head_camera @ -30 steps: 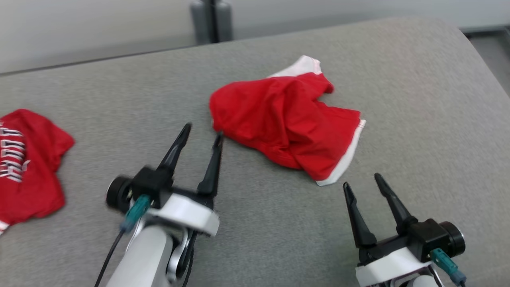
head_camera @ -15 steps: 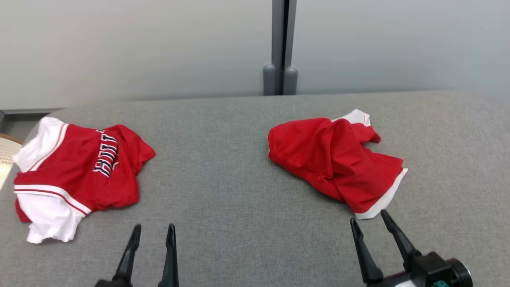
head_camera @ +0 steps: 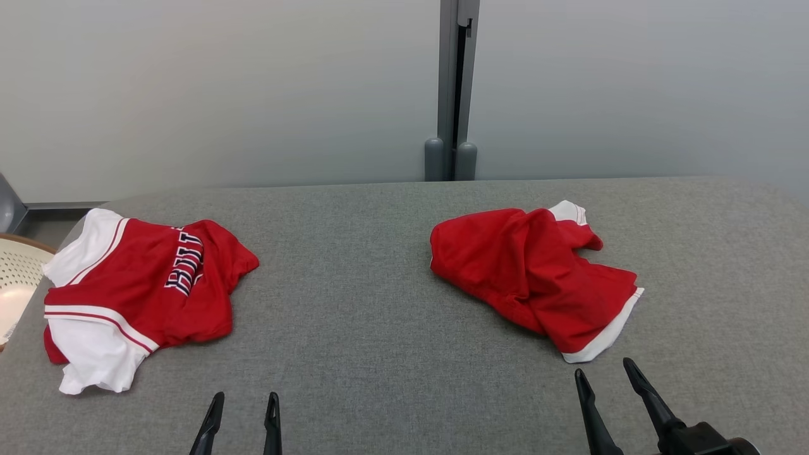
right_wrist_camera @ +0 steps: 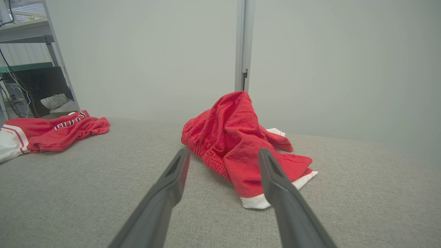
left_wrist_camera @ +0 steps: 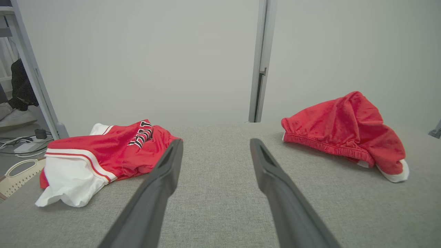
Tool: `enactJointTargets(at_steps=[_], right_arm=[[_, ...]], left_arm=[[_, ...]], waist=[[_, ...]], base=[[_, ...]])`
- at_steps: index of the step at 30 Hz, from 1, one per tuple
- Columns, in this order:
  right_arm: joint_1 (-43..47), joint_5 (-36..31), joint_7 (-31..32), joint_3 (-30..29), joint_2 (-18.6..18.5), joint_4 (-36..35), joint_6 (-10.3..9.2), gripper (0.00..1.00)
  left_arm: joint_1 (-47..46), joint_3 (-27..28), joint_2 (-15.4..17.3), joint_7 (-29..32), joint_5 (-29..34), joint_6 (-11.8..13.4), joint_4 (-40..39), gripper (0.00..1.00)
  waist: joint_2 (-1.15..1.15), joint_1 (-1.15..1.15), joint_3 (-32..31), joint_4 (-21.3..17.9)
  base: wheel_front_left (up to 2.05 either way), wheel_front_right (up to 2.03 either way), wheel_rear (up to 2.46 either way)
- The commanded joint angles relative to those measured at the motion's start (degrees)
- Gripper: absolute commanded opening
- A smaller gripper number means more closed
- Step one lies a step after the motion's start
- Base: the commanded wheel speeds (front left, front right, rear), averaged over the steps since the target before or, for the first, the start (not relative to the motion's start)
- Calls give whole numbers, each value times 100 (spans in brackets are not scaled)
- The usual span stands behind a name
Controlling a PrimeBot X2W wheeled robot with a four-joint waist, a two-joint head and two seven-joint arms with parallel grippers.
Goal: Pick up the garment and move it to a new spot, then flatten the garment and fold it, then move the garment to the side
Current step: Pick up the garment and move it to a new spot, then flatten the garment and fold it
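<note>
right pincer (head_camera: 602, 367) agape near crumpled garment (head_camera: 531, 278)

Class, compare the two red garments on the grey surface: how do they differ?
The left garment bears dark lettering; the right garment shows none. The left garment shows broad white panels; the right garment only narrow white trim. Both are red, rumpled, lying on the grey surface.

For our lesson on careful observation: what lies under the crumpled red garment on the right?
The grey surface shows all round the red garment, which rests on it. Its white hem pokes out at the near edge. Whatever lies beneath the folds is covered.
</note>
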Motion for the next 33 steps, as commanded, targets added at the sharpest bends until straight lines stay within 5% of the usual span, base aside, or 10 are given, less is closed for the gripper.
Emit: enactJointTargets(at_steps=[1,33], right_arm=[[-72,-8,-7,-35,-13,-51,-6,100],[-119,147,-7,70,-13,-50,-6,100]], left_arm=[[9,24,17,-4,47,34,-44,100],[-73,-20,16,-4,127,-152,137,100]], waist=[[0,0,14,-7],[0,0,31,-79]], base=[[0,0,0],[0,0,0]])
